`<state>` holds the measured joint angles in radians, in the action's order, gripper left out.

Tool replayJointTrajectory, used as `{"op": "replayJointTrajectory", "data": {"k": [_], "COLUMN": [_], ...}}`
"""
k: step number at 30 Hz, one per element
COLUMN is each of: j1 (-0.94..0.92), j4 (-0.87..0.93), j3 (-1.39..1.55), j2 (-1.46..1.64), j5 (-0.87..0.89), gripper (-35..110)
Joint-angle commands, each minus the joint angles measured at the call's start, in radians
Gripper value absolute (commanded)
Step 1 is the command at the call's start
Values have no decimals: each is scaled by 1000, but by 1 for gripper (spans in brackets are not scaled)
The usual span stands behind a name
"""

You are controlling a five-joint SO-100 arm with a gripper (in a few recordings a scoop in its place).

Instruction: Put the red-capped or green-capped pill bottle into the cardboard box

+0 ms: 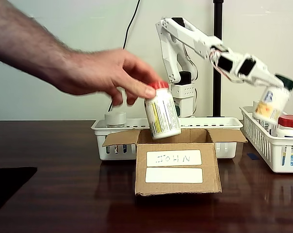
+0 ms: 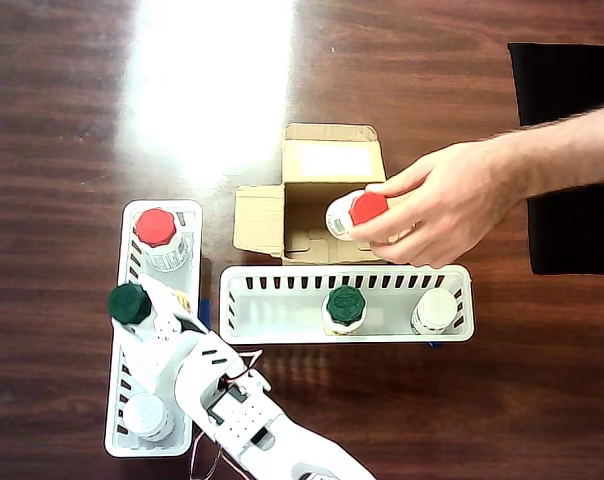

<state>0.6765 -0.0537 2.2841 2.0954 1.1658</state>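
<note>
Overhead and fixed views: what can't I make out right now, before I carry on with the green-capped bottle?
- Gripper fingers: in the overhead view the arm's wrist covers them, so the grip on the pill bottle is unclear.
- Cardboard box interior: in the overhead view a person's hand with a red-capped bottle covers part of it; in the fixed view the front wall hides it.
- Right basket: cut off by the fixed view's edge.

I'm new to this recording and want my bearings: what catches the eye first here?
A person's hand holds a red-capped bottle over the open cardboard box at mid-table. To the right in the fixed view, the gripper grips the green-capped pill bottle, lifted above a white basket that also holds another red-capped bottle.
</note>
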Motion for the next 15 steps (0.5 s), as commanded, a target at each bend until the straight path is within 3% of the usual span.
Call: {"op": "replayJointTrajectory", "data": {"k": [1,9,15], "j1": [18,-149,-336], "j4": [207,388,411], "j3": [-244,-512,-624], "j2": [206,152,54], "j5": [-11,12,75], "gripper": [1,1,1]}}
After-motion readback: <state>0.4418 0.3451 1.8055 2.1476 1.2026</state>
